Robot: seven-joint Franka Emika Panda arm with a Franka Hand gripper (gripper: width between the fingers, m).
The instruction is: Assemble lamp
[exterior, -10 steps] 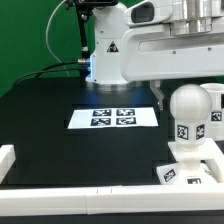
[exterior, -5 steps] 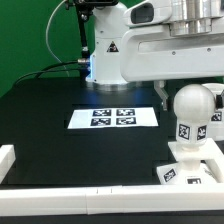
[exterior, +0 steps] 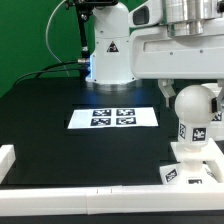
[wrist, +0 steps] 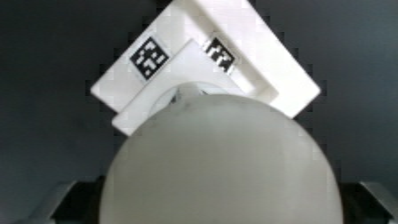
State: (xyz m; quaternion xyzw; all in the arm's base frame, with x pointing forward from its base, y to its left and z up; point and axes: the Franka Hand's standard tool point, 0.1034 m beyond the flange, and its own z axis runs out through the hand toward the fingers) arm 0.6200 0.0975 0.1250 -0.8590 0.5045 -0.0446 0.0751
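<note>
The white round-headed bulb [exterior: 196, 108] stands upright over the flat square base [exterior: 205, 168] at the exterior view's right; I cannot tell whether it touches it. My gripper [exterior: 195, 92] comes down from above and is shut on the bulb's head. In the wrist view the bulb [wrist: 214, 160] fills the picture between my dark fingers [wrist: 71, 205], with the tagged base [wrist: 187, 60] beneath it and my gripper [wrist: 217, 208] around it. A white tagged part [exterior: 218, 112] shows behind the bulb at the right edge; I cannot tell whether it is the shade.
The marker board [exterior: 113, 117] lies flat on the black table in the middle. A white rail [exterior: 70, 192] runs along the front edge and turns up at the exterior view's left [exterior: 6, 156]. The big white robot body [exterior: 108, 50] stands at the back.
The bulb and my gripper have stayed at about the same place over the base.
</note>
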